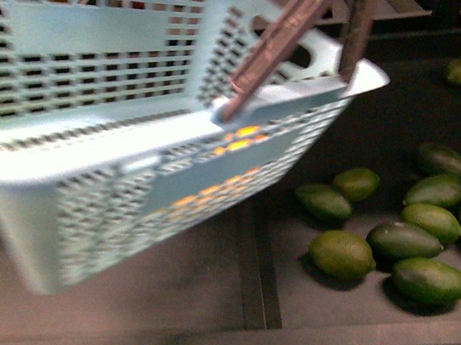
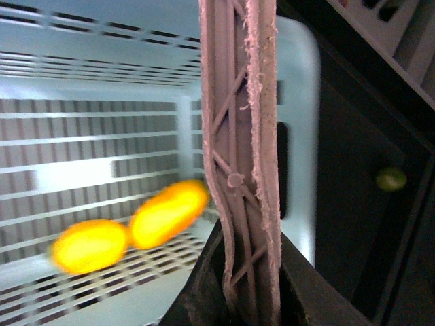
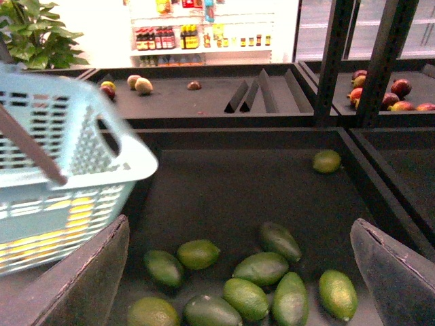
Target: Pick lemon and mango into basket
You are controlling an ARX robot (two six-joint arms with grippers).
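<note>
Two yellow fruits already sit in the basket (image 1: pixel 115 111), so picking looks done; the step in hand is carrying the basket. Front view: basket hangs tilted and blurred above the bench (image 1: pixel 185 286), handle (image 1: pixel 298 31) up, yellow glowing through its slots; green fruits (image 1: pixel 404 236) lie right of the basket.

Left wrist view: left tool (image 2: pixel 251 299) pinches the handle (image 2: pixel 238 136); lemon (image 2: pixel 90 246) and mango (image 2: pixel 168 212) touch on the basket floor.

Right wrist view: right tool (image 3: pixel 245 272) spread, holding nothing, above the green fruits (image 3: pixel 262 268), beside the basket (image 3: pixel 81 149).

Next move probably calls for setting the basket down level.
</note>
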